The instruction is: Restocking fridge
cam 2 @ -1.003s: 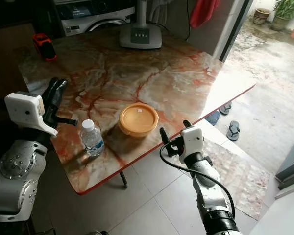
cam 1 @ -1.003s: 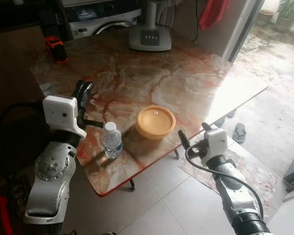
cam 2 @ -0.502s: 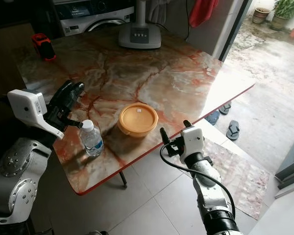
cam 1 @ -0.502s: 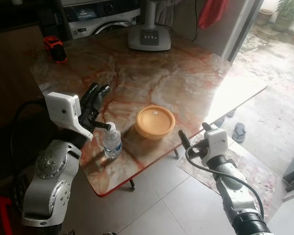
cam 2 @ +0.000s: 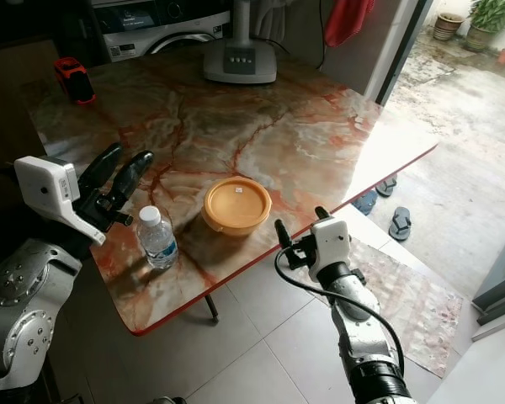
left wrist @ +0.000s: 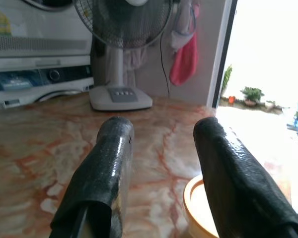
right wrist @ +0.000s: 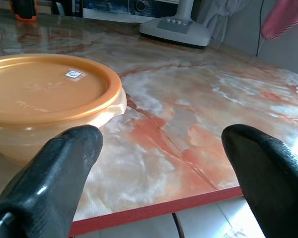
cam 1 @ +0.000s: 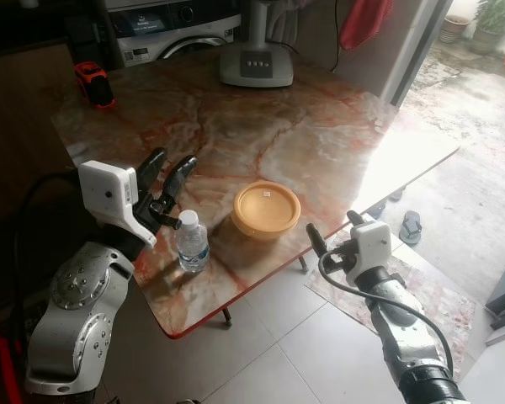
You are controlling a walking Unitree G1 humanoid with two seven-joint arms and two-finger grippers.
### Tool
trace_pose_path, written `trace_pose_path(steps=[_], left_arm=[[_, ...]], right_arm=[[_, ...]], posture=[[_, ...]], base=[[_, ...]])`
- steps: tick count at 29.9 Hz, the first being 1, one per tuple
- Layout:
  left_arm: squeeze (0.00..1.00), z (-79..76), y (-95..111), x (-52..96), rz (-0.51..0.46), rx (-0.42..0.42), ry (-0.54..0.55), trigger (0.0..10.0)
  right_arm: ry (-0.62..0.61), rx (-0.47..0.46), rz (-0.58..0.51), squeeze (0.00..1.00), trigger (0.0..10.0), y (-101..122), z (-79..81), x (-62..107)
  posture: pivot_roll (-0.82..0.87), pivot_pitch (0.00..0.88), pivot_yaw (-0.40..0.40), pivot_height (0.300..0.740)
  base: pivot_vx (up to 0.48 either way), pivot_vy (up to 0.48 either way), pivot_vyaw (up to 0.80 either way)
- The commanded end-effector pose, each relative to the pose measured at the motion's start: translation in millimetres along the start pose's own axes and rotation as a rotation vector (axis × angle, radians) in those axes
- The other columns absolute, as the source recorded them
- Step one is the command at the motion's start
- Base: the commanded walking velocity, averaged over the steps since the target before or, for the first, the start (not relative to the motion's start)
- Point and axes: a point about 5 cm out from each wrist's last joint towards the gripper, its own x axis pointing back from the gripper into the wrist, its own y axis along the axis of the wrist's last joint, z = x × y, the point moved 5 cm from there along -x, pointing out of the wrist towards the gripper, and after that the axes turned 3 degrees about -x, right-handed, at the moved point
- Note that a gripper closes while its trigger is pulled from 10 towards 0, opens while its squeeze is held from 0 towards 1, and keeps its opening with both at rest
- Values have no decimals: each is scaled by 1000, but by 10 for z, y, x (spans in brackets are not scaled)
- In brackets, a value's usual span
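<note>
The red-rimmed, marbled orange-and-cream stone worktop (cam 1: pixel 303 135) stands cornerwise to the robot, its near edge running above pale floor tiles (cam 1: pixel 269 353). Just off that near edge, the right claw (cam 2: pixel 300 236) hangs over the floor, its two black fingers (right wrist: pixel 59 168) spread wide and holding nothing, pointed at the worktop's rim. Beyond the right-hand edge, a pair of dark sandals (cam 1: pixel 410 225) lies on the sunlit ground outside an open doorway.

Close to the near edge stands a small clear plastic water bottle with a white cap (cam 1: pixel 192 241), upright, with a pale label around its middle; whether there is water in it is hard to tell. The left claw (cam 1: pixel 173 172) hovers just beside it on the robot's left side, fingers parted and empty, tips above the level of the cap and not touching the bottle. Near the bottle on its other side sits a round orange plastic container with a closed orange lid (cam 2: pixel 236 204); a small white sticker marks the lid, and the contents are hidden.

The middle of the worktop is open marble. At the far left corner rests a small red-and-black device (cam 1: pixel 95 84). At the far edge stands the grey base of a pedestal fan (cam 1: pixel 257 65). Behind it are a white washing machine (cam 1: pixel 172 29) and a hanging red cloth (cam 1: pixel 364 21).
</note>
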Motion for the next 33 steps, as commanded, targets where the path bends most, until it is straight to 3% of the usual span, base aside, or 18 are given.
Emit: trace_pose_path(steps=[1,7,10,13,17,25,29,33], left_arm=[[0,-69,40,28,23,17,-48,10000],[0,-173,-78,72,121,-28,-119,10000],[0,-179,-141,86,166,-34,-120,10000],[0,-142,-264,87,272,-34,-84,10000],[0,-168,-194,27,234,94,-50,10000],[0,-238,-298,64,290,79,-49,10000],[0,-118,-100,-102,314,38,30,10000],[0,49,-125,-141,460,-25,108,10000]], right_arm=[[2,11,8,0,10000,-10,-18,-1],[3,13,12,0,10000,-17,-20,-3],[4,14,14,0,10000,-20,-19,-6],[8,16,16,0,10000,-19,-15,-11],[8,16,17,0,10000,-24,-19,-6],[9,18,17,0,10000,-19,-28,-7],[12,24,19,0,10000,-12,-41,-11],[21,28,25,0,10000,-18,-21,-27]], posture=[[88,94,-72,740],[94,95,-73,740],[92,96,-73,740],[88,96,-73,740],[87,96,-73,740],[81,96,-75,740],[83,98,-79,740],[88,99,-81,740]], base=[[0,0,0],[0,0,0],[0,0,0],[0,0,0],[0,0,0],[0,0,0],[0,0,0],[0,0,0]])
